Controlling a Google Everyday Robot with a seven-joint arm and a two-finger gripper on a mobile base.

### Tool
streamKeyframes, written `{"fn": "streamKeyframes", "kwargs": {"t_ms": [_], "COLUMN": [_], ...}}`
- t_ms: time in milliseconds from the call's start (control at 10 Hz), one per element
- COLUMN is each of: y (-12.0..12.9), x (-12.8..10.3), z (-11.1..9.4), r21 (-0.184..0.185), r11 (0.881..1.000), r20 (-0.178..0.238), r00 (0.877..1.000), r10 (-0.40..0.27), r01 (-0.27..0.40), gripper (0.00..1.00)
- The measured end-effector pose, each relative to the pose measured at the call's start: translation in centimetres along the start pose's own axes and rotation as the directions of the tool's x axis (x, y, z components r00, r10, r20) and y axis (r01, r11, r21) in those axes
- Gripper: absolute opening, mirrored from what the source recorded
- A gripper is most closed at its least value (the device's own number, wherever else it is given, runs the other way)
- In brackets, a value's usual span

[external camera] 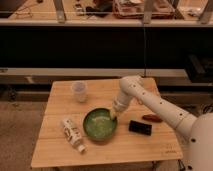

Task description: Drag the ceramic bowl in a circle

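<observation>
Reaching in from beyond the right edge of a wooden table point(150, 146), a white robot arm point(152, 101) bends down toward the middle of the tabletop. Its gripper point(114, 115) sits at the back right rim of the ceramic bowl point(99, 127), with the fingers pressed together and apparently pinching that rim. The ceramic bowl is wide, shallow and glossy green with pale marks inside. It rests upright a little in front of the table's centre, closer to the front edge than to the back edge.

A small white cup point(79, 91) stands upright near the back left corner, well apart from the bowl. A pale bottle point(72, 134) lies on its side toward the front left corner, just beside the bowl's left rim. A flat black object point(140, 127) lies just right of the bowl, and a small red object point(151, 118) lies beyond it, nearer the right edge and partly under the arm.
</observation>
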Motion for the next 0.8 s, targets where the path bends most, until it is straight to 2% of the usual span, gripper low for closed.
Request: {"fn": "streamKeyframes", "kwargs": {"t_ms": [200, 400, 600, 800], "y": [2.1, 3.9, 4.8, 4.7], "x": [-0.1, -1.4, -3.8, -7.1], "z": [-0.7, -1.6, -2.7, -3.7], "r21": [-0.018, -0.038, -0.073, -0.119], "r11": [0.997, 0.991, 0.985, 0.984], "r20": [0.007, 0.013, 0.016, 0.024], "r00": [0.997, 0.991, 0.988, 0.990], "r10": [0.075, 0.132, 0.155, 0.139], "r01": [-0.075, -0.131, -0.153, -0.135], "gripper": [0.00, 0.00, 0.00, 0.00]}}
